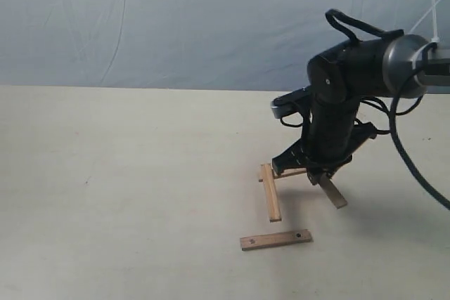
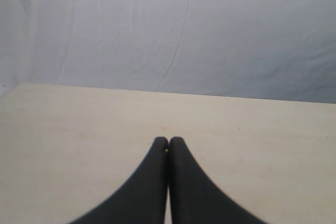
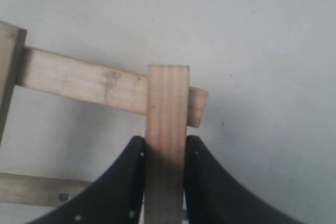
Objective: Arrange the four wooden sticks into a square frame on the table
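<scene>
My right gripper (image 3: 164, 145) is shut on one wooden stick (image 3: 167, 103), whose far end lies across the end of a second stick (image 3: 84, 80). In the exterior view the held stick (image 1: 332, 192) slants down to the table (image 1: 140, 173) below the right gripper (image 1: 322, 175). The far stick (image 1: 292, 172) is partly hidden by that gripper. A third stick (image 1: 271, 192) runs toward the front from the far stick's left end. The fourth stick (image 1: 275, 239), with a dark hole, lies apart at the front. My left gripper (image 2: 168, 142) is shut on nothing above bare table and is out of the exterior view.
A blue-grey cloth backdrop (image 1: 176, 19) hangs behind the table's far edge. The right arm's black cables (image 1: 404, 152) loop at the right side. The beige surface stretches wide to the left of the sticks.
</scene>
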You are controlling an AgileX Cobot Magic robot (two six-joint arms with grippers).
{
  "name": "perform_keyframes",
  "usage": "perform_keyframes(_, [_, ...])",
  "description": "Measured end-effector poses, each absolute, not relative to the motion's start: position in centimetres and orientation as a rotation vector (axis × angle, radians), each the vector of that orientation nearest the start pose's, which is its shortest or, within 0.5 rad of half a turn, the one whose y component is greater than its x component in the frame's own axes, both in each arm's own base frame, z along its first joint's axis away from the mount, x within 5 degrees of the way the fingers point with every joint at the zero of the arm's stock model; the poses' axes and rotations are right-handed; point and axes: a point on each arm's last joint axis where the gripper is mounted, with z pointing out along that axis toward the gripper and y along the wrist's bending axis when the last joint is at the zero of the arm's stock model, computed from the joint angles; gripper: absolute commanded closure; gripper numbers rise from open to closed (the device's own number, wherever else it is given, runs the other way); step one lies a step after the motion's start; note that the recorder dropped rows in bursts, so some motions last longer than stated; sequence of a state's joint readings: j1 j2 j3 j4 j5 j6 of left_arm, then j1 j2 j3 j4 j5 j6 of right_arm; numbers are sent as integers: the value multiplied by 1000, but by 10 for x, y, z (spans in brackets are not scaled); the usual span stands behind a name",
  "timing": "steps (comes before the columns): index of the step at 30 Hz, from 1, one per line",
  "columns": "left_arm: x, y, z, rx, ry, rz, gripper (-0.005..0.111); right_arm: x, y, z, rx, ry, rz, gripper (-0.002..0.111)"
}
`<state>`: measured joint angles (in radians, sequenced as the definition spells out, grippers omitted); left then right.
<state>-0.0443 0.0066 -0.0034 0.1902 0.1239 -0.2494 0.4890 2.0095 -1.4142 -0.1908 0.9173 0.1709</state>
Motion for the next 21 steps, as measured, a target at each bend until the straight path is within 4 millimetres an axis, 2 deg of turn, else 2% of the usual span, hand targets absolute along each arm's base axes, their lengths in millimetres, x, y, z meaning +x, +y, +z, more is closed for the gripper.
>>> perform_keyframes(5, [57, 0, 203, -31, 1609, -63, 107, 354, 172, 158, -606, 2860, -108, 109])
perform_keyframes(16, [57, 0, 203, -31, 1609, -63, 107, 351, 195, 141, -652, 2823, -41, 109])
perform_keyframes(21, [57, 0, 203, -31, 1609, -63, 107, 350, 197, 129, -655, 2847, -45, 109])
